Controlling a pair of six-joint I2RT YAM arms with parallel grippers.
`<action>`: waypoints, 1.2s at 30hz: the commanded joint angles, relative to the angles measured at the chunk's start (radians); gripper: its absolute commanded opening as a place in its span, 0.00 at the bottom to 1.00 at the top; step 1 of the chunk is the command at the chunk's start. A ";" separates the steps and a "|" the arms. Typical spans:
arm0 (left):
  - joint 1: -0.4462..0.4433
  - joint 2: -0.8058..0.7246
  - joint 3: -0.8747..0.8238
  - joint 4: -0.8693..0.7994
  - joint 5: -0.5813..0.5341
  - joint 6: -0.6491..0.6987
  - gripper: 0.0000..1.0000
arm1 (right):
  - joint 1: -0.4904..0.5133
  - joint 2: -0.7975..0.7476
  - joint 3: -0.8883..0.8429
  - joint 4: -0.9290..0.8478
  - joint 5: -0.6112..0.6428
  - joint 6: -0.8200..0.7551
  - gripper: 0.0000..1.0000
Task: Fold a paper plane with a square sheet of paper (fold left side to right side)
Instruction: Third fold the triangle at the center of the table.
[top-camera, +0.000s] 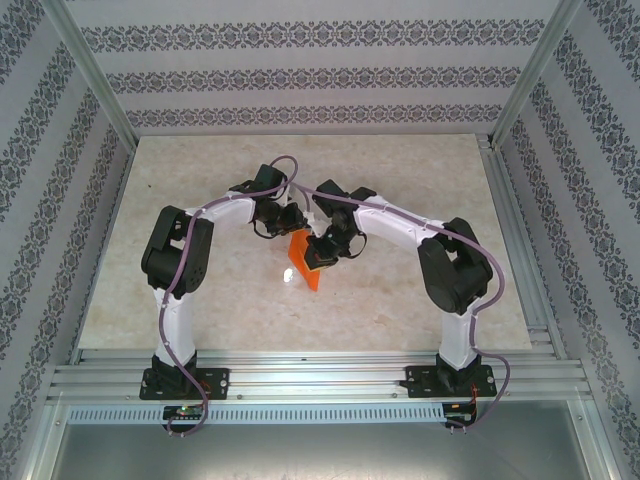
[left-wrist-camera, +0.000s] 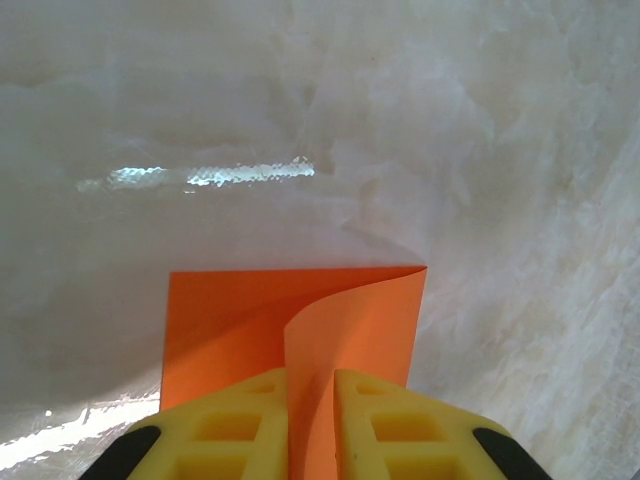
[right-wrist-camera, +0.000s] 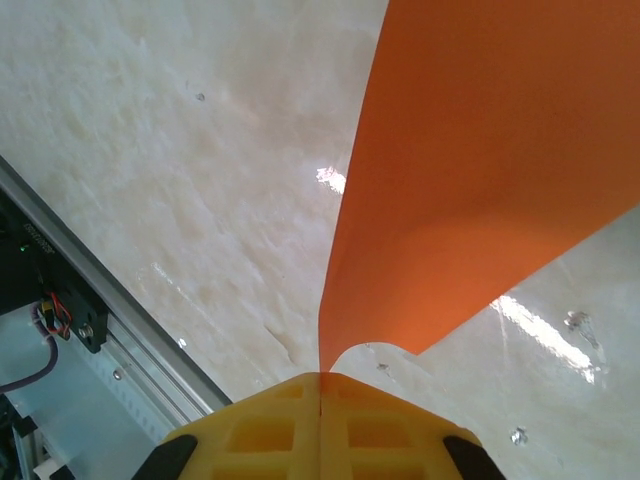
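Left end effector (left-wrist-camera: 310, 392) pinches an upturned curl of the orange paper (left-wrist-camera: 225, 320), whose lower layer lies flat on the desk (left-wrist-camera: 470, 150). The right end effector (right-wrist-camera: 321, 390) is clamped shut on another edge, holding it raised. The paper sits near the middle of the desk, which is pale, marbled and glossy, with streaks of glare. Aluminium rails (top-camera: 320, 375) border its near side. Walls (top-camera: 300, 82) with bands of dark ornamental print enclose it.

We see a lab test booth, a left arm (top-camera: 176, 322) and a right arm (top-camera: 458, 335) bolted to metal rails (top-camera: 320, 378) at the near edge, a marble-look tabletop (top-camera: 200, 180), patterned wall panels (top-camera: 300, 75) on three sides, bare aluminium posts (top-camera: 93, 70) at the corners, purple cables (top-camera: 181, 280) along both arms
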 joint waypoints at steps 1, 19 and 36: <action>-0.002 0.017 0.002 -0.002 -0.020 0.008 0.16 | 0.022 0.035 -0.010 0.055 -0.035 -0.048 0.03; -0.001 0.032 -0.003 0.001 -0.029 0.006 0.16 | -0.058 0.087 -0.026 0.109 -0.002 -0.039 0.04; -0.002 0.049 -0.008 0.004 -0.035 0.004 0.16 | -0.107 0.137 -0.013 0.159 0.001 0.013 0.05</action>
